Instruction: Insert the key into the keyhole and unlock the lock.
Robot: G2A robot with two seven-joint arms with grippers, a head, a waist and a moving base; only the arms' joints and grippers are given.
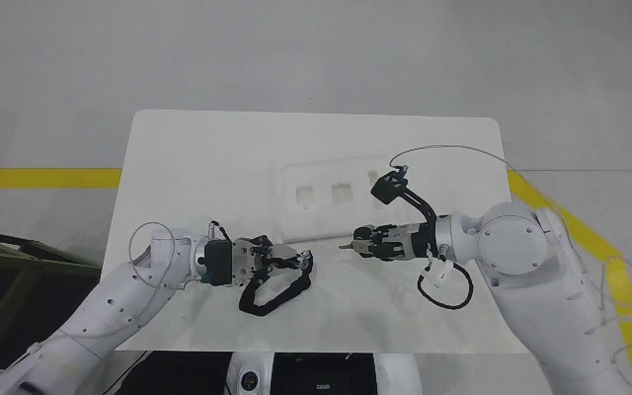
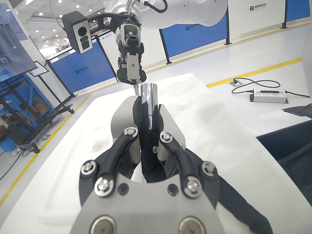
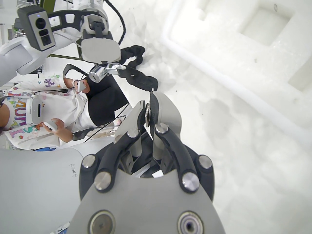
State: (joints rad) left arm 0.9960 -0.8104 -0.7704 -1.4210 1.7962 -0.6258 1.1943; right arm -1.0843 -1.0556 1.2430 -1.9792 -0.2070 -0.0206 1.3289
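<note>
The lock is a chrome cylinder (image 1: 305, 260) on a black sleeved cable (image 1: 274, 296) that loops down onto the white table (image 1: 197, 158). My left gripper (image 1: 269, 263) is shut on the cable just behind the cylinder (image 2: 148, 96), which sticks out past the fingers. My right gripper (image 1: 357, 244) is shut on the small key (image 3: 147, 116), whose tip (image 2: 135, 89) points at the cylinder from a short gap away. In the right wrist view the cylinder's keyhole end (image 3: 93, 76) faces the key, under the left gripper (image 3: 100, 49).
A white foam tray (image 1: 341, 197) with square pockets (image 3: 265, 25) lies on the table behind both grippers. The table's front edge runs just below the cable loop. A yellow floor line (image 1: 59, 178) passes either side of the table.
</note>
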